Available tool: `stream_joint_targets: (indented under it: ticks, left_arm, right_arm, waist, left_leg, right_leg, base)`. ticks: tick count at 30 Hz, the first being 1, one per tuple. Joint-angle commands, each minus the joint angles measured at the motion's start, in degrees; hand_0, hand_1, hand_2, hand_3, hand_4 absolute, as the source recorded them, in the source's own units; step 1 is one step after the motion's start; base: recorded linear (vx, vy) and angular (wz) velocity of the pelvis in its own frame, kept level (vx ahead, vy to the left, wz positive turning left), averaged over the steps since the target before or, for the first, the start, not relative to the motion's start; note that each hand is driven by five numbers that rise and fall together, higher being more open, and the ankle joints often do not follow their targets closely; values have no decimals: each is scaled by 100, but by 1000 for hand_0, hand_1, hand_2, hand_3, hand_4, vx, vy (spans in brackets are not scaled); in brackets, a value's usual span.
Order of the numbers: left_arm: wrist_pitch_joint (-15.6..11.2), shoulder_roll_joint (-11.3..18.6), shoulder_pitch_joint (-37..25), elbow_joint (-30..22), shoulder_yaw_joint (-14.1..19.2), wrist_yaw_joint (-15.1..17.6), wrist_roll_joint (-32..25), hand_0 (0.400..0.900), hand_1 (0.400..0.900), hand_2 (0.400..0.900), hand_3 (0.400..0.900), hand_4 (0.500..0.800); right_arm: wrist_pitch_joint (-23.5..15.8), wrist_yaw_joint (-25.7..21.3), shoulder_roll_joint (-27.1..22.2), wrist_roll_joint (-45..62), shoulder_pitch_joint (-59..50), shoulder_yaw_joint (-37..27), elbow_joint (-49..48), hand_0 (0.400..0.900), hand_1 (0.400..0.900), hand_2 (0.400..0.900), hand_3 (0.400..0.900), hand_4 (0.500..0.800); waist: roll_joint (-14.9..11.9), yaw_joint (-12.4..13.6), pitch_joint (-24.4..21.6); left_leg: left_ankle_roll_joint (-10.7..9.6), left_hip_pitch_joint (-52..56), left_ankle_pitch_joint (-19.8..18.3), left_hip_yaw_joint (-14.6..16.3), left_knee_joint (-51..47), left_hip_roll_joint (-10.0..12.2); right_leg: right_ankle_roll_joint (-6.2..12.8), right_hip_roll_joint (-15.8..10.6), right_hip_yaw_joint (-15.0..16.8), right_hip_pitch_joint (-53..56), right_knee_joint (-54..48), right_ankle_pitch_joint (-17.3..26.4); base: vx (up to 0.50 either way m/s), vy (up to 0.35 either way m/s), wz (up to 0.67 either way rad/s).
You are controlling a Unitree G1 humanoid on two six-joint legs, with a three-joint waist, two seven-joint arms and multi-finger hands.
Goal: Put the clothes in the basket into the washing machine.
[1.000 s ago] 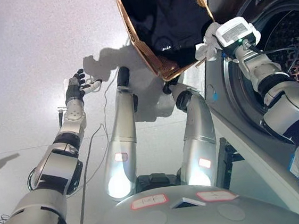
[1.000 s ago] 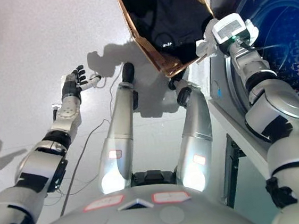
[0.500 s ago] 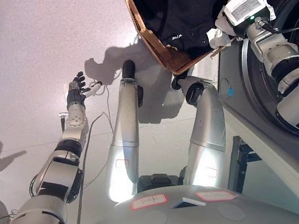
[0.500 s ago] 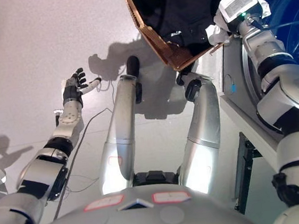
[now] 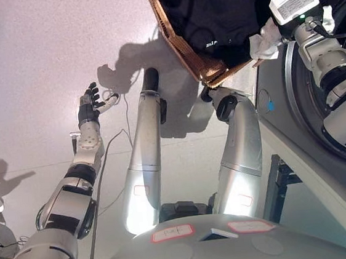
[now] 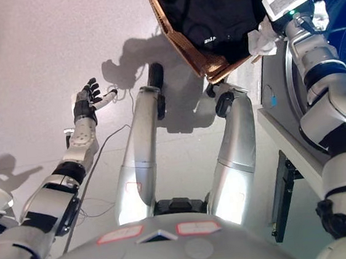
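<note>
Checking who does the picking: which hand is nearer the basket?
Right. The right hand is at the basket's near corner, beside the dark clothes; the left hand is open over the floor, well apart.

Brown woven basket (image 5: 179,45); black clothes (image 5: 222,4) inside w/ small white print. Washing machine (image 5: 282,112) grey, dark door ring. Floor (image 5: 30,70) pale grey, plain. Left hand (image 5: 88,104) dark, white tip.

The left hand (image 5: 88,104) is reaching out low on the left, arm extended, fingers spread and relaxed. The right hand (image 5: 264,40) is lifting high on the right, its fingers hidden.
</note>
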Motion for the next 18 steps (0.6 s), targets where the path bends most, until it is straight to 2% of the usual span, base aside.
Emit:
stream_joint_targets:
  ticks: [1, 7, 8, 12, 16, 18]
  left_arm:
    - [-299, -153, 204, 312, 165, 229, -14, 900, 900, 900, 900, 800]
    - [-367, -139, 118, 214, 137, 291, 65, 900, 900, 900, 900, 800]
    - [-378, -86, 109, 95, 162, 291, 103, 900, 900, 900, 900, 800]
    - [-407, -61, 174, 10, 272, 255, 135, 900, 900, 900, 900, 800]
    - [-418, -38, 282, 65, 384, 233, 143, 900, 900, 900, 900, 800]
    - [-436, -44, 417, 79, 489, 237, 154, 900, 900, 900, 900, 800]
  right_arm:
    - [676, 6, -690, 30, 243, -2, 738, 400, 400, 400, 400, 500]
    - [440, -72, -605, 985, 251, -607, 632, 400, 400, 400, 400, 500]
    - [214, 11, -562, 1625, 252, -948, 563, 400, 400, 400, 400, 500]
    - [-215, 3, -91, 3216, 1050, -2223, 361, 400, 400, 400, 400, 500]
    - [-494, -122, 217, 4247, 1778, -3172, 63, 400, 400, 400, 400, 500]
    - [-701, -143, 555, 4664, 2332, -3597, -206, 400, 400, 400, 400, 500]
  waist:
    - [271, -159, -269]
    - [308, -132, -221]
    - [340, -132, -181]
    - [408, -187, -4]
    - [468, -311, 128]
    - [512, -413, 190]
  left_leg:
    - [-42, 453, 240, -94, -892, 29]
    - [-35, 1071, 530, 22, -1706, 131]
    - [-45, 1272, 636, 60, -1959, 166]
    - [-34, 1894, 912, 186, -2661, 242]
    - [-28, 2475, 1107, 291, -3232, 270]
    - [-13, 2740, 1189, 376, -3467, 278]
  right_leg:
    - [132, 234, -185, 712, 421, -996]
    - [227, 283, -179, 1295, -304, -585]
    - [261, 315, -141, 1509, -592, -430]
    - [377, 384, -105, 2124, -1354, -52]
    - [460, 432, -16, 2646, -2051, 235]
    - [502, 487, 64, 2896, -2390, 382]
  base:
    - [26, 37, -1]
    - [12, 38, -7]
    - [-14, 44, -9]
    - [-11, 61, -19]
    - [3, 64, -22]
    - [16, 89, -29]
